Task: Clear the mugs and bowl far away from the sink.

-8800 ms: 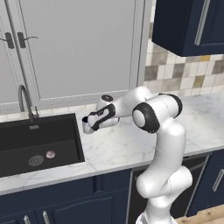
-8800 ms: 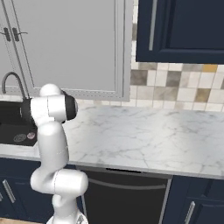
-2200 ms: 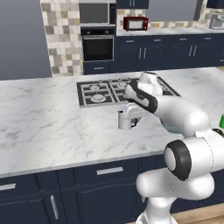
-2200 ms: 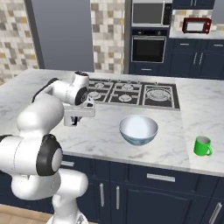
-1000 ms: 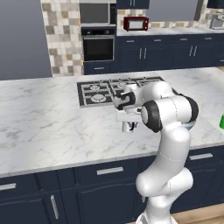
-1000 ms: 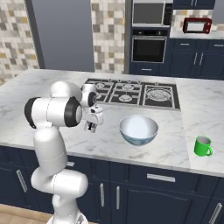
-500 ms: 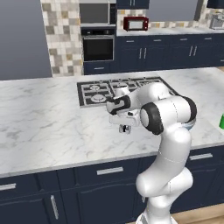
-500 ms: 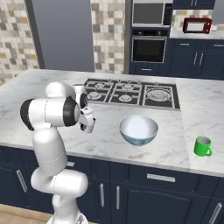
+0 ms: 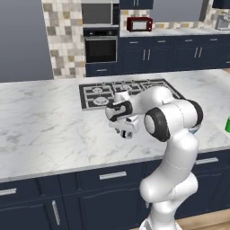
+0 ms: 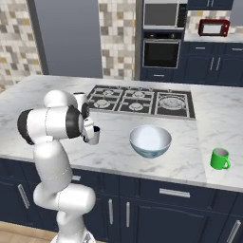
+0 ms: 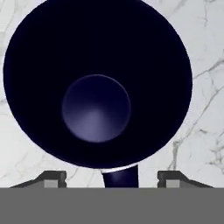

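- Gripper (image 11: 107, 177) is standing wide, fingertips apart either side of the navy mug's (image 11: 97, 83) handle.
- Mug is sitting on the table (image 10: 114, 147), near the bowl (image 10: 150, 141).

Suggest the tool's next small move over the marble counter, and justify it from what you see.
Probably lift straight up and away: the tool is open, its fingertips stand apart either side of the navy mug's handle, and the mug sits on the counter.

You have bright, even, rendered light with no glare and only faint, soft shadows on the marble surface (image 9: 54, 130). Both base views look slightly soft and pixelated. Just beyond the jaws, the mug's (image 11: 97, 83) navy interior reads very dark.
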